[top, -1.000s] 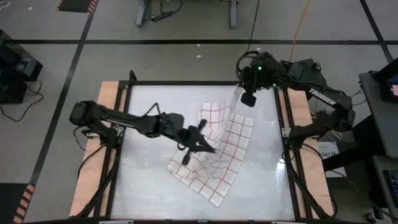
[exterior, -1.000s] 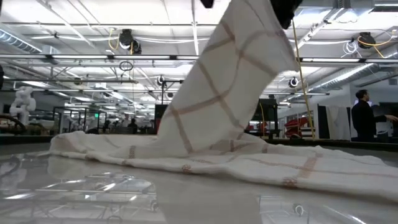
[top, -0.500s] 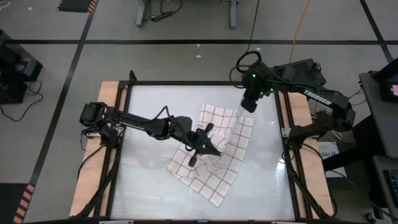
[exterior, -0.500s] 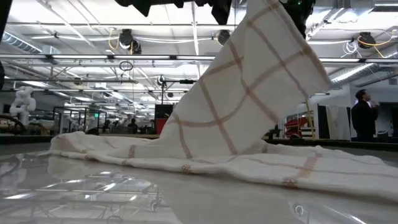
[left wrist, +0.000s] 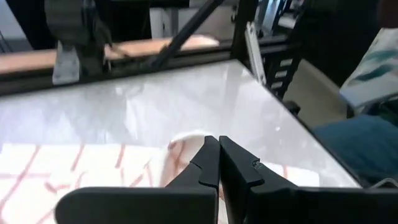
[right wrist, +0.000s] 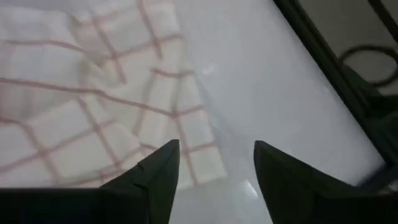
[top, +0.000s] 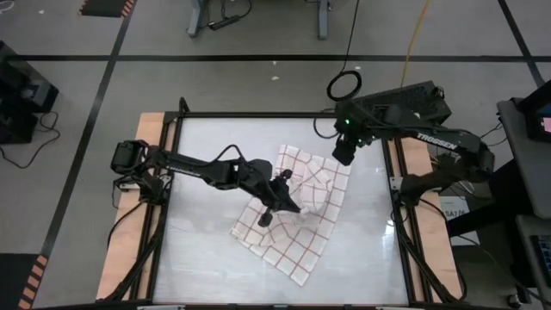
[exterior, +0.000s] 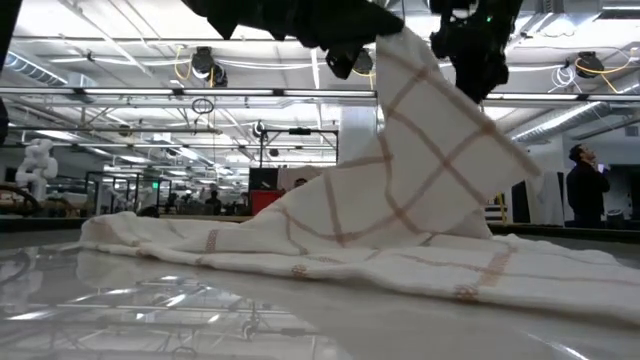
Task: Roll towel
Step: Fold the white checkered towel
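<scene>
The towel [top: 293, 215] lies mid-table, long axis running diagonally, directly under the left gripper [top: 277, 200], whose fingers are pressed together holding a fold of it, while the right gripper [top: 343, 151] hovers empty, fingers spread, above its far corner.

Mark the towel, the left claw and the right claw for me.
towel [top: 297, 245]: high view, flat checked part near the front corner.
left claw [top: 287, 205]: high view, shut fingertips over the towel's middle.
right claw [right wrist: 216, 171]: right wrist view, gap between its open fingers.
</scene>
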You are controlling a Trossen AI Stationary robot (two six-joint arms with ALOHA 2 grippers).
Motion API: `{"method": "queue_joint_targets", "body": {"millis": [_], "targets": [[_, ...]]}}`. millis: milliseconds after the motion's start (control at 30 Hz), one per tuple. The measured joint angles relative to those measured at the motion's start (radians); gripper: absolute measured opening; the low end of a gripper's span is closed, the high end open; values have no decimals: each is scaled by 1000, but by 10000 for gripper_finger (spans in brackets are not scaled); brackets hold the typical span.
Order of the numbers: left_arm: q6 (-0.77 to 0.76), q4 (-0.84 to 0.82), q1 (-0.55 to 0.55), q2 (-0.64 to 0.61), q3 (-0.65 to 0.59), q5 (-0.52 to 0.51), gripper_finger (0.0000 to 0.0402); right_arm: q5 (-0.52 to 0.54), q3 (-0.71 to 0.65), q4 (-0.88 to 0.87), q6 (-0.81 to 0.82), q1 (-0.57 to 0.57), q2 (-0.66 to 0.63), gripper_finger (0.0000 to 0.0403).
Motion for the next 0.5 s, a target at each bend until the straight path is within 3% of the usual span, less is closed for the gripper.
{"method": "queue_joint_targets", "body": {"millis": [133, 367, 500], "targets": [[0, -44, 16, 0, 0, -4, 4, -14, -72, 133, 62, 132, -78, 198], [0, -84, 38, 0, 0, -6, 4, -22, -363, 412, 165, 413, -207, 179], [0, -83, 41, 0, 0, -3, 4, 45, -513, 584, 254, 535, -226, 162]]}}
